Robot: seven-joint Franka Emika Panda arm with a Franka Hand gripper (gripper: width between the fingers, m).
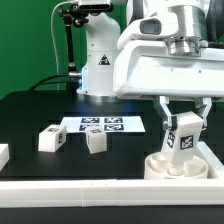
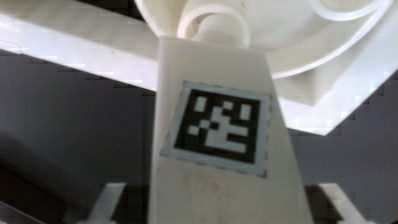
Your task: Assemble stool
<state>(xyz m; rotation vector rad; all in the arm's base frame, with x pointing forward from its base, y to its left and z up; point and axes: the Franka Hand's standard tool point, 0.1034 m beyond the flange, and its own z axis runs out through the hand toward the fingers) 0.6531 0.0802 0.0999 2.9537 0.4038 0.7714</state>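
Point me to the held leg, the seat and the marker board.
held leg (image 1: pixel 183 133), exterior view, on its tagged face.
seat (image 1: pixel 160 166), exterior view, on its rim.
marker board (image 1: pixel 105 125), exterior view, on its printed top.

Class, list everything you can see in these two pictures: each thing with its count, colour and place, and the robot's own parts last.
Seat: 1, white, round, on the table near the front rail, at the exterior view's right.
Held leg: 1, white with a black-and-white tag, upright over the seat, in the hand.
Loose legs: 2, white, tagged, on the table at the exterior view's left.
Marker board: 1, white, flat, behind the loose legs.
Table: 1, black.
Rail: white, along the table's front.
Arm: 1, white.
Hand: 1, shut on the held leg.
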